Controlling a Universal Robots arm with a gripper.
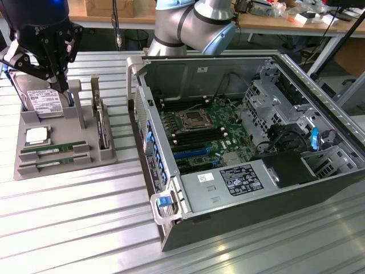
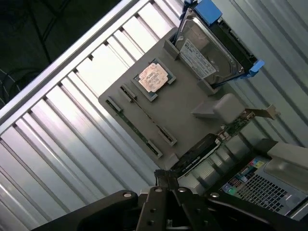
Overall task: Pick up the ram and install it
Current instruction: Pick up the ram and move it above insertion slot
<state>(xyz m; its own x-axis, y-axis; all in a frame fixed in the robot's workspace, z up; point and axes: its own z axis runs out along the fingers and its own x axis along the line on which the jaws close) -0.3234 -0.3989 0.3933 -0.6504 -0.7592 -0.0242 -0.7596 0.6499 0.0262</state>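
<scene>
Above the ram end of the grey tray (image 1: 68, 123), the gripper (image 1: 61, 85) hangs over the slatted surface (image 1: 80, 217), fingers (image 2: 160, 179) closed together with nothing between them. The ram (image 1: 54, 148) lies flat in a tray slot, below the fingers and well apart from them, on the near side of the processor chip (image 1: 37, 135); a second stick lies just beside it.
</scene>
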